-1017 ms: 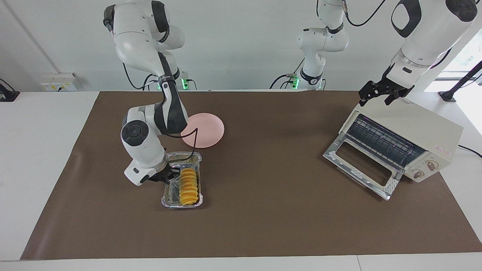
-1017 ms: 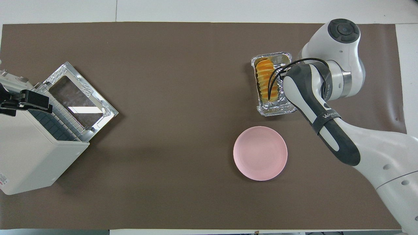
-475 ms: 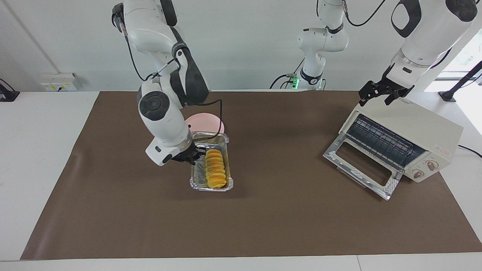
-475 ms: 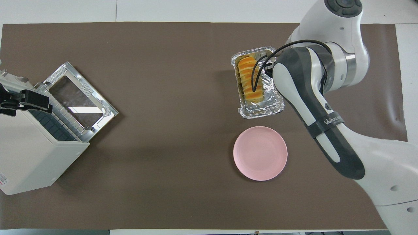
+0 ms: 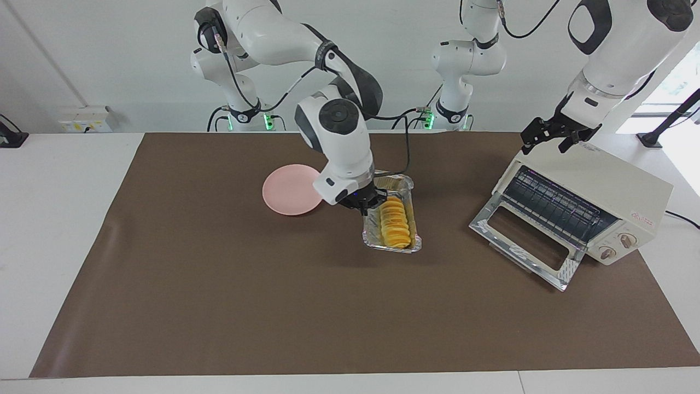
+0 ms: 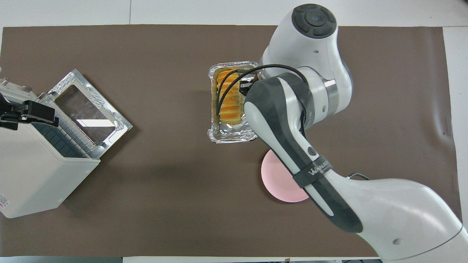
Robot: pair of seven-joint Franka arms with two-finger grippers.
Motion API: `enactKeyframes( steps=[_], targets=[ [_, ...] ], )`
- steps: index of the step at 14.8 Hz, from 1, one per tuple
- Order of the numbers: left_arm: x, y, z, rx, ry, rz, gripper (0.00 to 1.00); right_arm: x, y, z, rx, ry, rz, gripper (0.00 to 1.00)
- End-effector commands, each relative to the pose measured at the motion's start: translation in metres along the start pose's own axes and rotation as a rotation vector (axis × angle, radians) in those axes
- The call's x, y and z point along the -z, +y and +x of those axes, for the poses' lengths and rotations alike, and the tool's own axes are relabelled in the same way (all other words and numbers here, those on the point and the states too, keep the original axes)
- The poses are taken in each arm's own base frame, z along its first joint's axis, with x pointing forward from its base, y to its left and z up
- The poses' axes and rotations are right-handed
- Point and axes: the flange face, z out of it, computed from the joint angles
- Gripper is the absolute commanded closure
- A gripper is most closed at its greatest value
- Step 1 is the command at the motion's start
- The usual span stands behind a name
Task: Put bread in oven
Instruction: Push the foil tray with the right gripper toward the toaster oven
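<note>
The bread (image 5: pixel 395 221) (image 6: pixel 228 98), a ridged golden loaf, lies in a crinkled foil tray (image 5: pixel 391 247) (image 6: pixel 230 137). My right gripper (image 5: pixel 365 205) (image 6: pixel 245 86) is shut on the tray's long rim and holds it up over the middle of the brown mat, between the pink plate and the oven. The cream oven (image 5: pixel 601 186) (image 6: pixel 33 175) stands at the left arm's end of the table. Its glass door (image 5: pixel 519 241) (image 6: pixel 91 109) is dropped open and the wire rack shows. My left gripper (image 5: pixel 549 139) (image 6: pixel 25 111) waits open at the oven's top edge.
A round pink plate (image 5: pixel 287 191) (image 6: pixel 281 182) lies on the mat toward the right arm's end, partly under the right arm in the overhead view. The brown mat (image 5: pixel 273 306) covers most of the white table.
The right arm has lifted the foil tray with the bread off the mat and carried it past the plate toward the oven. The left arm has not moved.
</note>
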Motion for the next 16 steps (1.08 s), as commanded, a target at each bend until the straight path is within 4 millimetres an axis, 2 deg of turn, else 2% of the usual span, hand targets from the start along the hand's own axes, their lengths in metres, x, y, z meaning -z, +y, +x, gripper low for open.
enactKeyframes(
  steps=[1,3,6,10,11,12,14,16],
  targets=[
    [0.004,-0.003,-0.002,0.000,0.000,0.017,0.00,-0.037,-0.001,0.004,-0.013,0.011,0.030,1.00],
    [0.004,-0.003,-0.002,0.000,0.000,0.017,0.00,-0.066,-0.011,-0.010,0.007,0.024,0.038,1.00],
    [0.004,-0.003,-0.002,0.000,0.000,0.017,0.00,-0.105,-0.004,-0.021,0.009,0.045,0.043,1.00],
    [0.005,-0.003,-0.003,0.000,0.002,0.016,0.00,-0.106,-0.005,-0.024,0.009,0.046,0.045,1.00],
    [0.004,-0.003,-0.002,0.000,0.000,0.017,0.00,-0.106,-0.006,-0.024,0.005,0.047,0.046,0.63],
    [0.004,-0.003,-0.002,0.000,0.000,0.017,0.00,-0.103,-0.008,-0.025,0.002,0.045,0.045,0.01],
    [0.005,-0.003,-0.003,0.000,0.002,0.016,0.00,-0.095,-0.008,-0.024,-0.023,0.041,0.044,0.00],
    [0.005,-0.003,-0.003,0.000,0.002,0.016,0.00,-0.080,-0.003,-0.018,-0.055,0.051,0.055,0.00]
  ],
)
